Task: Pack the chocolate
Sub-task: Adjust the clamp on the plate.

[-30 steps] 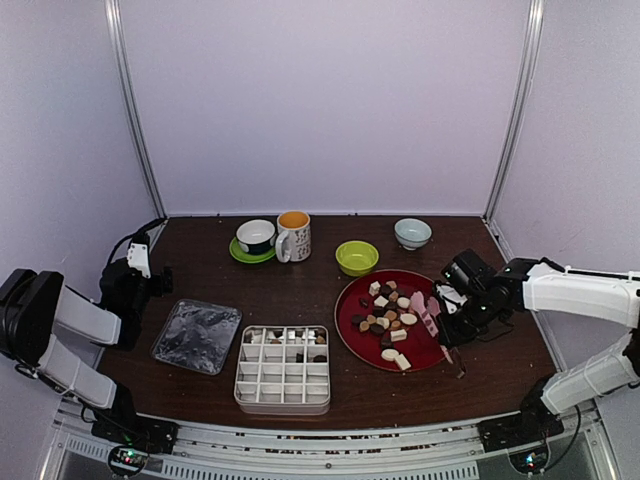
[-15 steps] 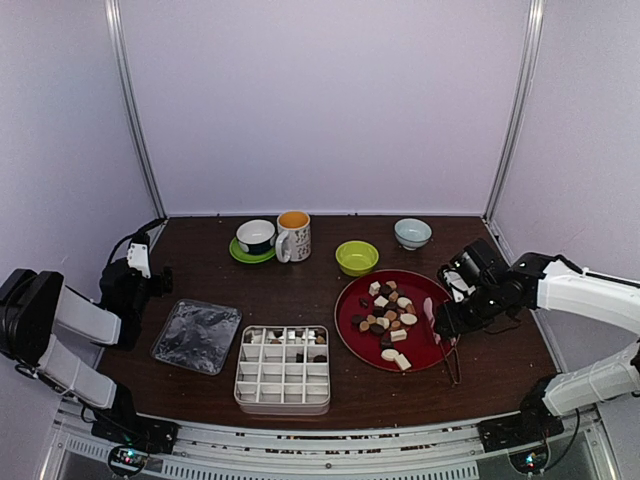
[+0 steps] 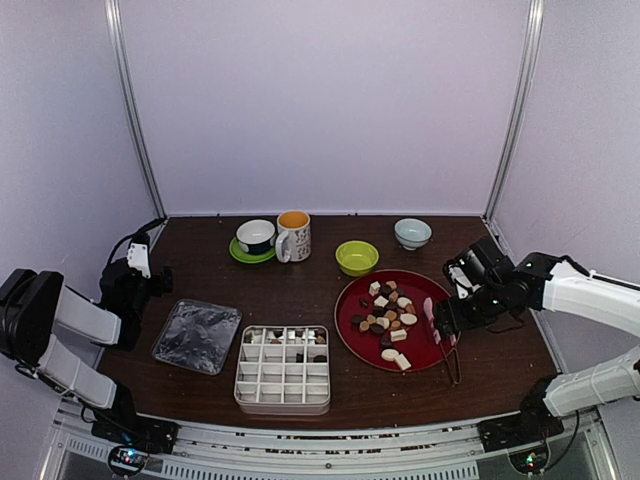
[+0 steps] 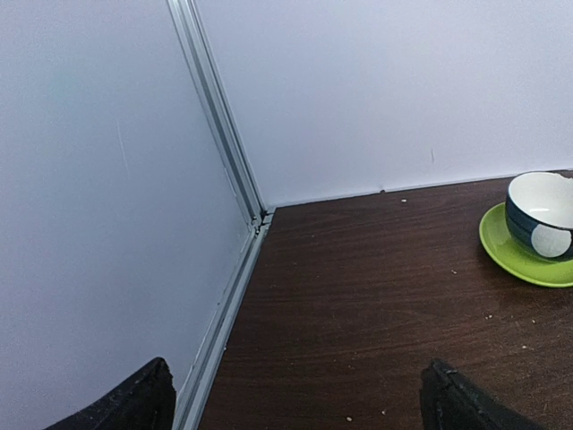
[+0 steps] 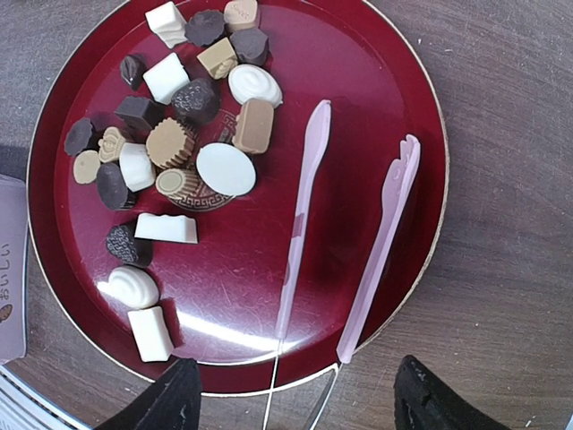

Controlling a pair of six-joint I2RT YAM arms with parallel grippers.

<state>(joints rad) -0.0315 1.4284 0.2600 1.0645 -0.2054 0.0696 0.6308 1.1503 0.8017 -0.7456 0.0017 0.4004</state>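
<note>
Top cam:
- Chocolate (image 3: pixel 388 313) sits mostly on a red plate (image 3: pixel 352 338), right of table centre. Mixed dark, tan and cream pcs, loosely heaped on the plate's left half.
- White divided box (image 3: pixel 283 370) near the front edge, just left of the plate. A few pcs lie in its back two rows; the other cells look bare.
- Clear lid (image 3: pixel 197 336) lies flat, left of the box.
- Back row, L to R: cup on a green saucer (image 3: pixel 240 252), mug (image 3: pixel 293 236), green bowl (image 3: pixel 357 257), pale bowl (image 3: pixel 413 233).
- Pink tongs (image 3: pixel 434 322) lie on the plate's right side, handle end over the near rim.
- R gripper (image 3: pixel 447 318) hangs low over the tongs.
- L gripper (image 3: pixel 150 282) is far left, well apart from everything. Its jaw state can't be read from this angle.

L wrist cam:
- L gripper (image 4: pixel 295 414): both tips at the frame's bottom corners, spread wide, nothing btwn them but bare table (image 4: pixel 376 305).
- Cup (image 4: pixel 540 215) on saucer (image 4: pixel 510 255) at the right edge. Frame rail (image 4: pixel 224 170) runs down the wall corner.

R wrist cam:
- R gripper (image 5: pixel 300 408): fingers wide apart and gripping nothing. The tongs (image 5: pixel 300 224) lie btwn them on the plate (image 5: pixel 358 63) — both pink arms splayed, neither touching a finger.
- Chocolate (image 5: pixel 170 143) is clustered upper left on the plate. Three pale pcs and a dark one sit lower left, apart from the heap.
- Box corner (image 5: pixel 7 269) just shows at the left edge.
</note>
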